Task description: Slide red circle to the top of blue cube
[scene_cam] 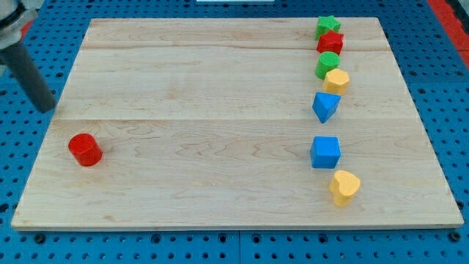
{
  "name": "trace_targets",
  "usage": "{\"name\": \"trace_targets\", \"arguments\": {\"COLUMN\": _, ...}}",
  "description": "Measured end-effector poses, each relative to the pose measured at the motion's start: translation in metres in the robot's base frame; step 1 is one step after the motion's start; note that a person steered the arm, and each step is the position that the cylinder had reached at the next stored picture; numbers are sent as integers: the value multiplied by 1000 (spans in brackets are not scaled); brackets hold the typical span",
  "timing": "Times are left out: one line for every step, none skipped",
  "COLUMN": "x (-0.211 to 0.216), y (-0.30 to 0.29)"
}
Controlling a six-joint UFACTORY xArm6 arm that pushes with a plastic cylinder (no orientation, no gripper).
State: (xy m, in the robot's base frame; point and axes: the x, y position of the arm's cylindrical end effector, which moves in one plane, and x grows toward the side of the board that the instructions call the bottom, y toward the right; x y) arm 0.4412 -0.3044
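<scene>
The red circle lies on the wooden board near its left edge, toward the view's bottom. The blue cube sits far to the right of it, at about the same height in the view. My rod comes in from the view's top left, and my tip is just off the board's left edge, above and to the left of the red circle, not touching it.
A column of blocks runs down the right side: green star, red star, green circle, yellow hexagon, blue triangle above the cube, and a yellow heart below it. The board rests on blue pegboard.
</scene>
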Motion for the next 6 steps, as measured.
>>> {"name": "trace_targets", "arguments": {"x": 67, "y": 0}}
{"name": "trace_targets", "arguments": {"x": 94, "y": 0}}
{"name": "trace_targets", "arguments": {"x": 94, "y": 0}}
{"name": "trace_targets", "arguments": {"x": 94, "y": 19}}
{"name": "trace_targets", "arguments": {"x": 80, "y": 46}}
{"name": "trace_targets", "arguments": {"x": 77, "y": 88}}
